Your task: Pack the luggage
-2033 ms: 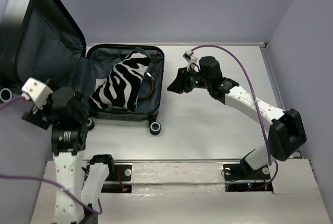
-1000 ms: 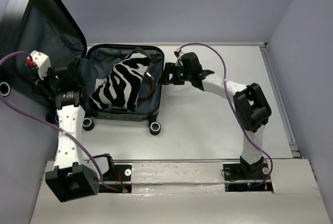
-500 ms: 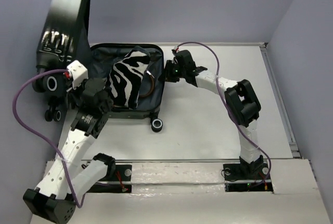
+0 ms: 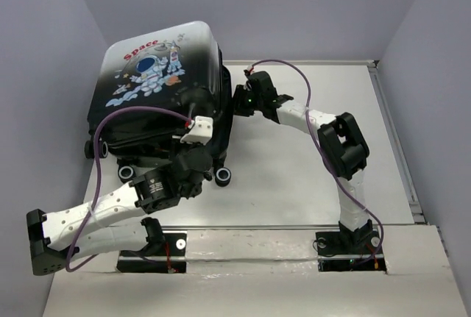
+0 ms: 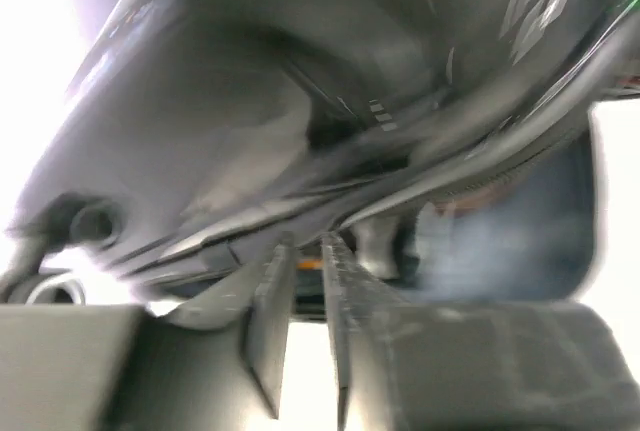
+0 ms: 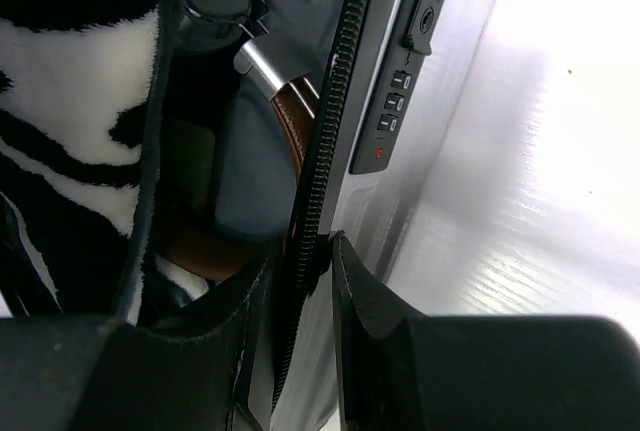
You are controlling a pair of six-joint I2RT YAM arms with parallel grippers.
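The luggage (image 4: 154,74) stands at the back left, its lid with the astronaut and red "Space" print swung down over the lower shell and almost shut. My left gripper (image 4: 200,154) is at the case's front edge under the lid. In the blurred left wrist view its fingers (image 5: 270,321) stand nearly together with nothing between them, below the lid (image 5: 250,101). My right gripper (image 4: 234,104) is at the case's right side, shut on the zipper rim (image 6: 335,131) of the lower shell. The zebra-striped cloth (image 6: 70,101) lies inside.
A brown and silver curved band (image 6: 290,121) lies inside by the rim. A combination lock (image 6: 395,111) sits on the shell's side. The case's wheels (image 4: 224,177) face the arms. Purple walls stand close at the left and back.
The lid has swung from upright down over the lower shell, hiding the zebra cloth from above. My left arm has moved right along the case's front. My right gripper has stayed on the rim.
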